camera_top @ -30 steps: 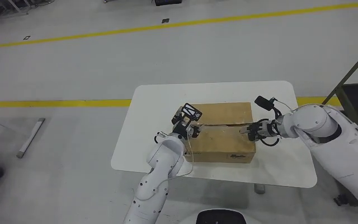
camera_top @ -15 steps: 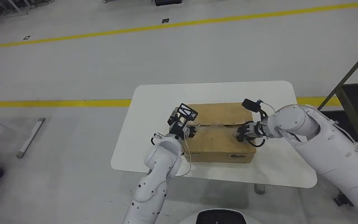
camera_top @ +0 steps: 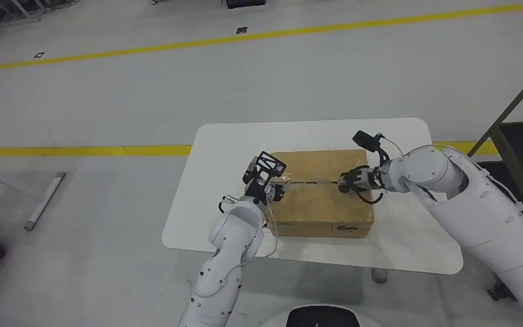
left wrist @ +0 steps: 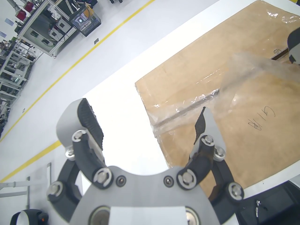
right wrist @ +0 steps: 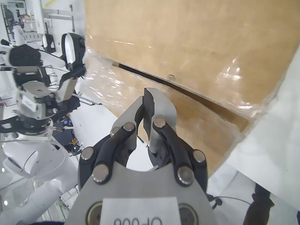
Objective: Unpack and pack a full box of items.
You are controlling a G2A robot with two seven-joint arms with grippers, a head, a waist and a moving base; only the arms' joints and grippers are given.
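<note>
the brown rectangular cardboard box point(camera_top: 323, 208) lies flat near the middle of the white rounded table point(camera_top: 221, 139), its two top flaps meeting along a dark centre seam point(right wrist: 178, 84); a strip of clear plastic tape point(left wrist: 246, 64) runs along that seam and is partly lifted off the board, stretched toward the right gripper point(right wrist: 144, 99); its jaws are pressed together, seemingly pinching the tape's loose end, though the film itself is hard to make out between them; the left gripper point(left wrist: 143, 106) sits at the opposite end of the box, over the edge where the tape is stuck down, its jaws spread wide and holding nothing.

the tape looks thin, stretchy and sticky, so it probably tears or necks if pulled sharply; a low pull along the seam should peel it most cleanly, with the hold taken close to the peel line; the box looks stiff-walled and, being full, is likely heavy enough to stay put, yet it may slide on the smooth table, so bracing the far end seems wise; the flaps are rigid board, best taken at their free edges beside the seam.
</note>
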